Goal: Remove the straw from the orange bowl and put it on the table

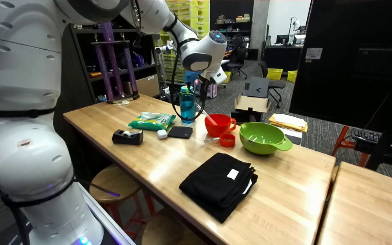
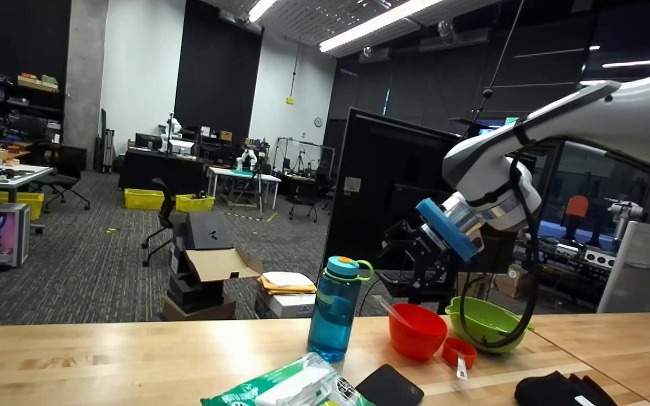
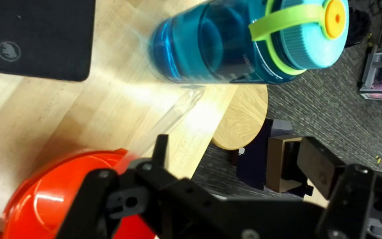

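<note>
Since the clear straw [image 3: 169, 122] looks light, slick and easily crushed, it should want a gentle pinch on the bare length leaning out of the orange-red bowl [image 3: 28, 205] between one and two o'clock in the wrist view. The bowl stands on the bench [image 1: 284, 183]; the fingers [image 3: 322, 166] are spread apart, gripping nothing.

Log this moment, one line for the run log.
claw: open, empty | straw: leaning in red-orange bowl, end past rim | placed on table: not yet
</note>
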Available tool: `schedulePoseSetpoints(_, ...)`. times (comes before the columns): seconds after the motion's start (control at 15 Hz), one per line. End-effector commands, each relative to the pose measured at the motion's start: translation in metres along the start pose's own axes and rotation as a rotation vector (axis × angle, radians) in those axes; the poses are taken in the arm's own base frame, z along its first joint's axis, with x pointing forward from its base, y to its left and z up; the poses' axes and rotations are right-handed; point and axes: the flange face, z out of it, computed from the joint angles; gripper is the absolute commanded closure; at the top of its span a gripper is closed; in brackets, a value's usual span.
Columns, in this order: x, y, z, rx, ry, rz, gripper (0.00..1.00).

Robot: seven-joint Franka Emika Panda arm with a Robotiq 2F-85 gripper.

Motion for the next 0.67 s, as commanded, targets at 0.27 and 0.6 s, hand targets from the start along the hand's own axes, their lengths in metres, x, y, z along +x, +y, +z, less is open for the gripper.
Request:
schedulePoseSetpoints(0.27,-0.007,0.032,-0.012,-0.031,-0.051,0.120,0.00)
schedulePoseSetpoints(0.6,-0.001,0.040,0.003,-0.021,-0.065,0.145,0.00)
